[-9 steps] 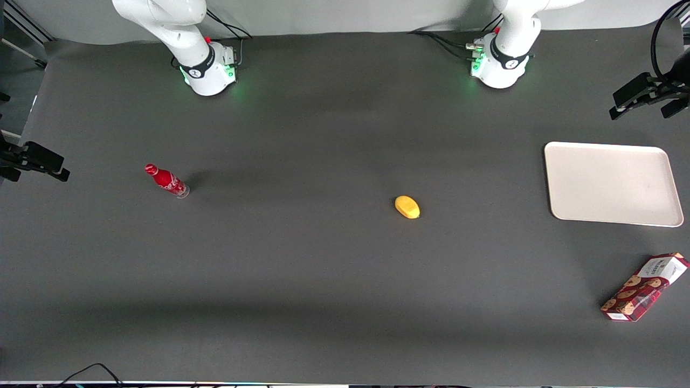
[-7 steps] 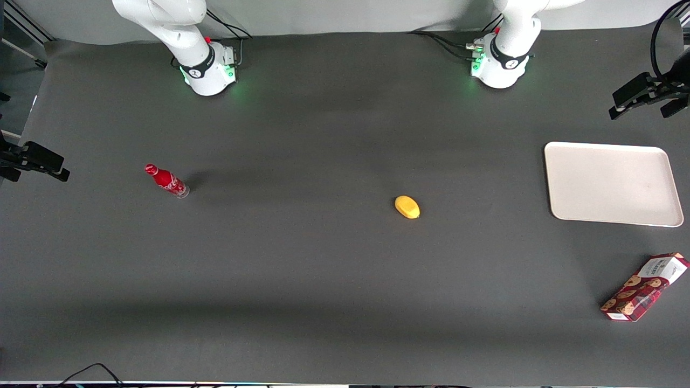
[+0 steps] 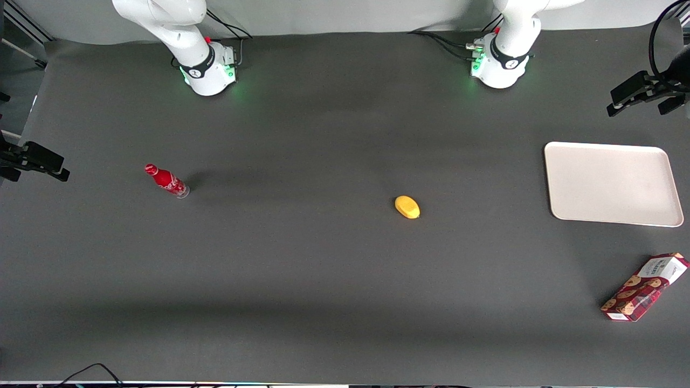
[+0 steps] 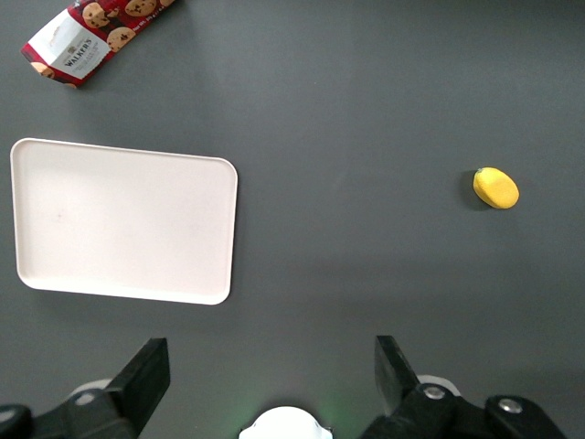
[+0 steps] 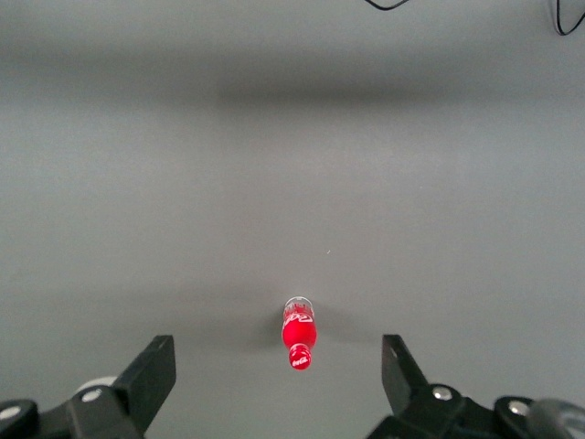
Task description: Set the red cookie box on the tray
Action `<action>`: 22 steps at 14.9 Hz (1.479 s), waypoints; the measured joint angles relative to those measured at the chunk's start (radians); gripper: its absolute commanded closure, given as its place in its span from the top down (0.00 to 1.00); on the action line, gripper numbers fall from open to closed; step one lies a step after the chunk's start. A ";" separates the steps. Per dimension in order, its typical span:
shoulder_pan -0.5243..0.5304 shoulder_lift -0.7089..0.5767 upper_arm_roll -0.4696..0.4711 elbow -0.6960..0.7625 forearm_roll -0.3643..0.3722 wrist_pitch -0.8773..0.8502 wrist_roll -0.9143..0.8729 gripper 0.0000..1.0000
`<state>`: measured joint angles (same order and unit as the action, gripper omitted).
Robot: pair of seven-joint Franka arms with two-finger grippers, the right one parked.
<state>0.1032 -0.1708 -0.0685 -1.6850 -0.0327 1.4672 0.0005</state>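
The red cookie box [image 3: 644, 287] lies flat and slanted on the dark table at the working arm's end, nearer to the front camera than the tray [image 3: 612, 183]. Its white label end points toward the tray. The wrist view shows the red cookie box [image 4: 96, 37] and the off-white tray [image 4: 123, 219] apart, with nothing on the tray. My left gripper [image 3: 639, 106] hangs high above the table, farther from the front camera than the tray. The gripper [image 4: 271, 364] is open, with nothing between its fingers.
A yellow lemon-like object [image 3: 407, 207] lies near the table's middle. A small red bottle [image 3: 166, 180] lies toward the parked arm's end. The arm bases [image 3: 498, 62] stand at the table's back edge.
The gripper has drifted very slightly in the front view. The box, tray, yellow object and bottle have not moved.
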 measured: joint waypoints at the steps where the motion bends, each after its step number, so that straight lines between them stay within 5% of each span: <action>1: 0.001 0.002 0.005 0.000 0.001 0.000 0.000 1.00; 6: 0.006 0.146 0.060 0.155 0.060 0.018 0.091 1.00; 12: 0.019 0.508 0.212 0.451 0.065 0.142 0.601 1.00; 17: 0.037 0.771 0.231 0.490 0.029 0.379 0.953 1.00; 22: 0.061 0.953 0.256 0.516 -0.010 0.616 1.059 1.00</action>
<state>0.1643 0.7827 0.1875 -1.1690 -0.0427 2.0830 1.0593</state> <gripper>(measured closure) 0.000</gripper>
